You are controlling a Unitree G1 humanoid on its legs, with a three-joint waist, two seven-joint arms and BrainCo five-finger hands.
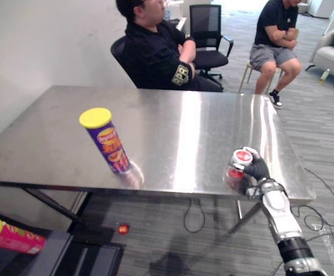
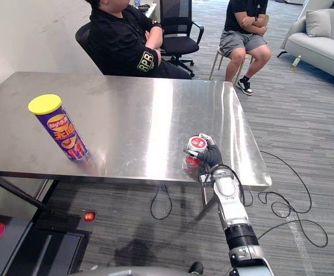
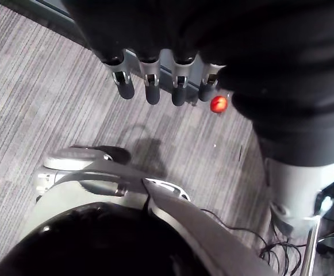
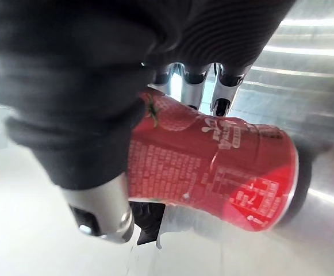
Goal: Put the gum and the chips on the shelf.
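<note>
**Right hand grips gum canister at desk edge; chips tube stands apart**

The right hand (image 2: 212, 156) has its fingers (image 4: 221, 105) curled round a red cylindrical gum canister with a white-and-red lid (image 2: 196, 146). The thumb presses the canister's opposite side, so it is pinched firmly between thumb and fingers. The canister leans, its lid pointing away from the palm. Directly below the fingers is the near right edge of the shiny steel desk (image 1: 184, 132). Whether the canister's base touches the steel cannot be told.

Well away from those fingers, across the desk towards the robot's left, a purple chips tube with a yellow lid (image 1: 108, 142) stands on the steel, upright and touched by no hand.

The left hand (image 3: 152, 89) hangs over grey striped carpet with its fingers straight, side by side and holding nothing. Just past its fingertips a small red round object (image 3: 218, 104) lies on the floor.

Below the desk on the left, a pink tube with a yellow lid (image 1: 11, 237) lies on its side on a dark grey low surface (image 1: 57, 253).

Beyond the desk's far edge, a person in black (image 1: 155, 52) sits with arms folded. A second person in grey shorts (image 1: 276, 40) sits further back, beside a black office chair (image 1: 207, 34).
</note>
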